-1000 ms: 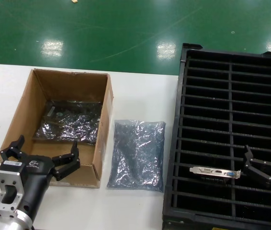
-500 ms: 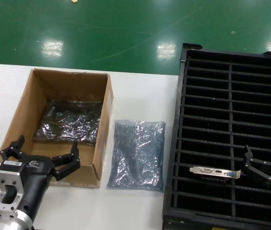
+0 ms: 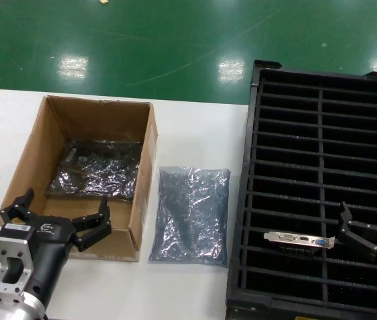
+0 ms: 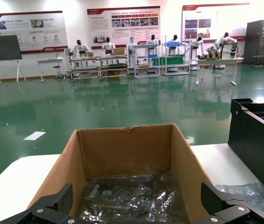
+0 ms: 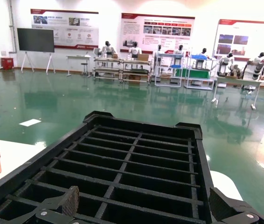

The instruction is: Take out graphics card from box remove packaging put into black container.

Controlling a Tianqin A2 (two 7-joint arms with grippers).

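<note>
On the white worktop (image 3: 195, 127) the brown cardboard box (image 3: 36, 175) sits toward the left edge, open at the top, with a crinkly silver anti-static bag (image 3: 98, 168) lying on its floor; whether that bag holds a card cannot be told. Just beside the box's right wall, flat on the worktop between the box and the tray, lies the packaging (image 3: 192, 215), a limp grey-silver anti-static bag. The black container (image 3: 250, 173) fills the right side of the worktop, its far end reaching past the worktop's far edge, and is split into 2 columns of narrow crosswise slots. The graphics card (image 3: 299, 239) stands in a slot of the left column near the container's front end, its silver bracket with the blue port facing up. The left gripper (image 3: 58, 217) hangs over the front wall of the box, near the front left corner of the worktop, its jaws spread wide with nothing between them; the left wrist view looks into the box past both black fingertips (image 4: 225, 210). The right gripper (image 3: 356, 233) sits low over the right column of the container, just beside the bracket's right end but apart from it, its jaws spread and empty; the right wrist view looks along the empty slots
</note>
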